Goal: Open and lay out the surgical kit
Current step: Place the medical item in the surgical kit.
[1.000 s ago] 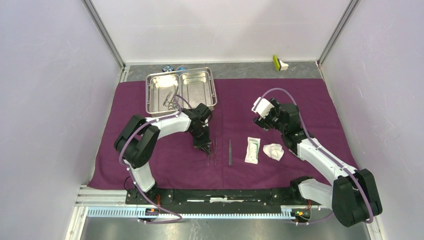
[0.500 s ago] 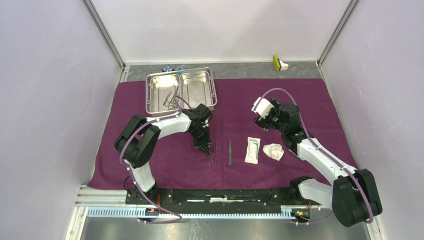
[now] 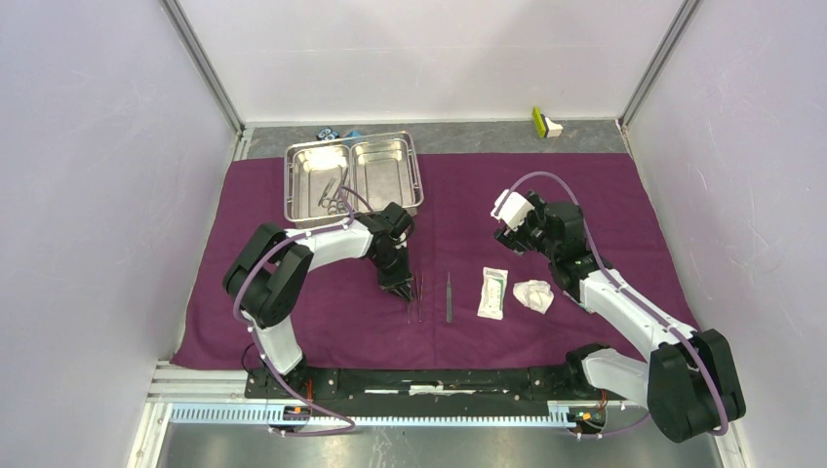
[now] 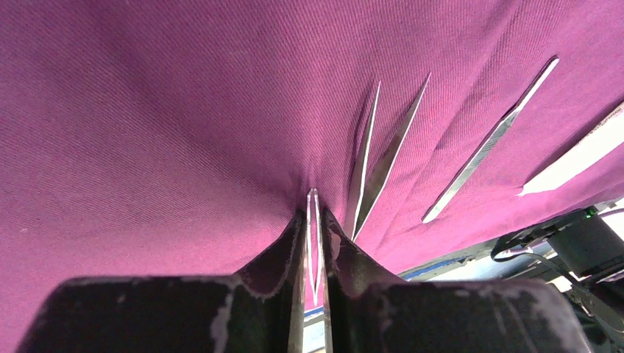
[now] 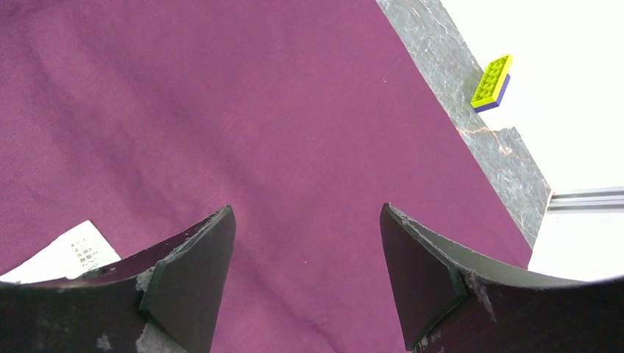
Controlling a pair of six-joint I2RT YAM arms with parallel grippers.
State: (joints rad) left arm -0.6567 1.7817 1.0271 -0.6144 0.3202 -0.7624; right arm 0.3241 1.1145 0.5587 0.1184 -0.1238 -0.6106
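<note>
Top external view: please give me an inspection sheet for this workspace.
Surface: purple cloth spread flat.
Job's things: steel tray far left, tools in its left compartment; slim instruments, white packet and gauze in a row.
Clutter: yellow-green block, small blue objects on the far strip.
Grippers: left gripper low, narrow around tweezers, grip unclear; right gripper open, empty.
Cables: purple cable looped on each arm.
Surroundings: white walls.

Along the far edge runs a bare strip of grey marbled tabletop (image 3: 468, 138), under the plain white back wall (image 3: 429, 58). Towards the strip's left end sit a small blue block (image 3: 353, 134) and a small black-and-blue toy-like object (image 3: 327, 133), just beside each other. Towards the strip's right end lies a lime-green studded brick (image 3: 538, 119), with a small white piece (image 3: 554, 128) right beside it.
</note>
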